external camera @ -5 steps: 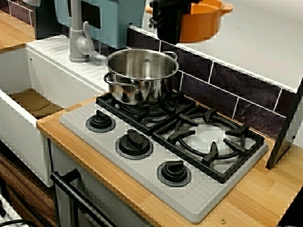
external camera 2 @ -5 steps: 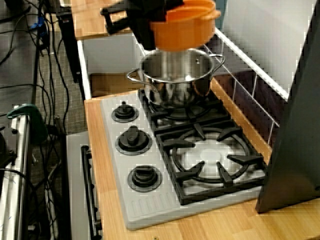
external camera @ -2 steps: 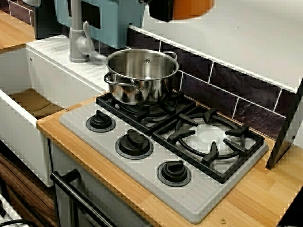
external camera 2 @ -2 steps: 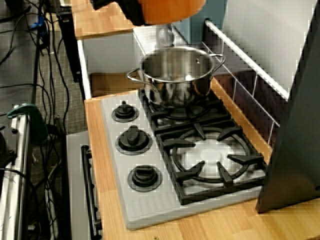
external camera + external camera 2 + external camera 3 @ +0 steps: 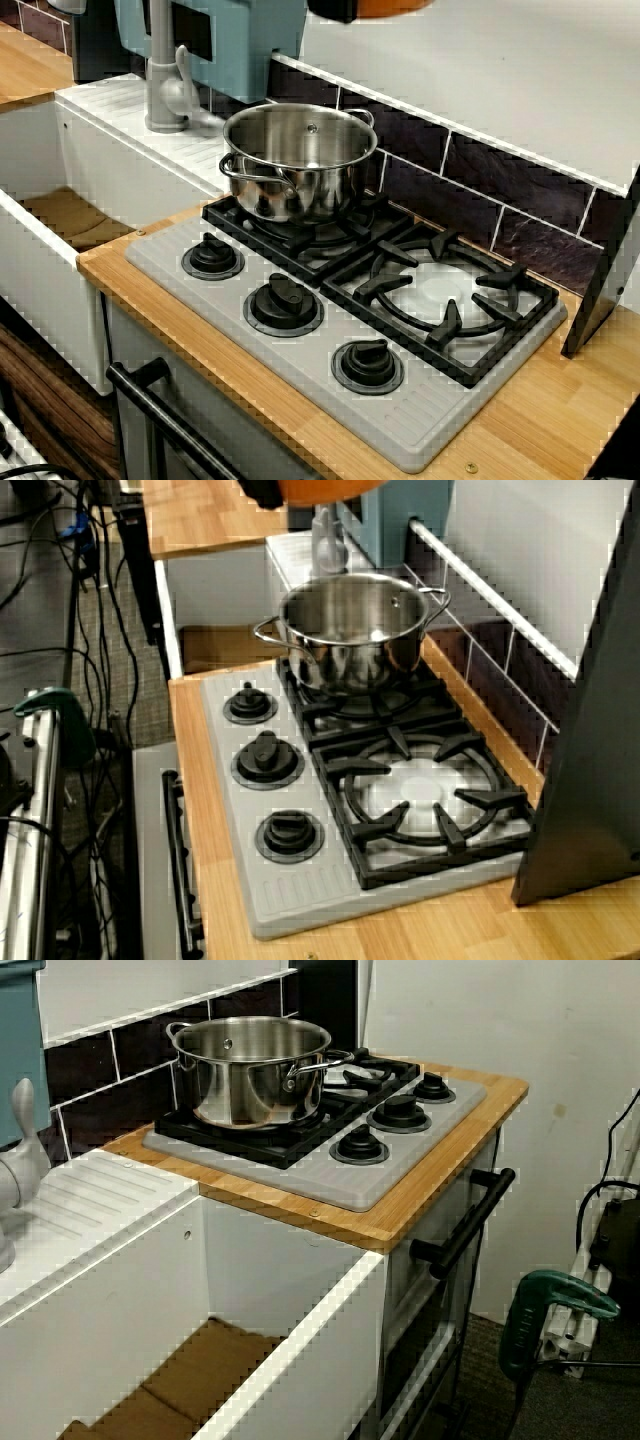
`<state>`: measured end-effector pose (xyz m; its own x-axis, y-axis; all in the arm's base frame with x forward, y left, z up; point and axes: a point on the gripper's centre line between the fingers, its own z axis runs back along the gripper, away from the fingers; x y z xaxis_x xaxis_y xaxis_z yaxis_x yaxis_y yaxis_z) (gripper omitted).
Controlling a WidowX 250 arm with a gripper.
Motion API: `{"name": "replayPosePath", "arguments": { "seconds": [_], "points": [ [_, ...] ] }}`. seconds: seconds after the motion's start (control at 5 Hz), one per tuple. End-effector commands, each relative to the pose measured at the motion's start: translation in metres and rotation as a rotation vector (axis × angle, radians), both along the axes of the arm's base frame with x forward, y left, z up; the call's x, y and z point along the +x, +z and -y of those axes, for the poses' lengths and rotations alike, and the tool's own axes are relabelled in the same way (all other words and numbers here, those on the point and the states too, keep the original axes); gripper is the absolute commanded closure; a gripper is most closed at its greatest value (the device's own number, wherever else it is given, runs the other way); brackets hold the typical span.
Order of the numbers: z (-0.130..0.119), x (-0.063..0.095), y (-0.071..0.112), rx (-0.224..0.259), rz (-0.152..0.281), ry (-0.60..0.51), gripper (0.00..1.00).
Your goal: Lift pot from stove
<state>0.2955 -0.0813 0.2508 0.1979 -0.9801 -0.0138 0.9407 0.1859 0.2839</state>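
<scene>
The gripper (image 5: 262, 490) is mostly out of frame at the top edge, its grip impossible to tell. Beside it, the pot (image 5: 325, 489) hangs high above the stove (image 5: 300, 810); the steel pot (image 5: 352, 628) stands below.

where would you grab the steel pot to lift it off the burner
By the rim or a side handle, coming straight down from above. The steel pot stands upright and open-topped on the stove's back burner grate, so its thin rim is free all round. One loop handle juts toward the knobs, the other toward the tiled wall; the knob-side one has more room.
</scene>
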Motion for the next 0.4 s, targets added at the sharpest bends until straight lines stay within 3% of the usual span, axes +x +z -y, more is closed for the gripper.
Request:
{"name": "replayPosePath", "arguments": {
  "seconds": [0.0, 0.2],
  "points": [
    [-0.0048, -0.0045, 0.0269, -0.030, 0.082, 0.007, 1.00],
    [-0.0037, -0.0055, 0.0293, -0.031, 0.087, 0.007, 1.00]
  ]
}}
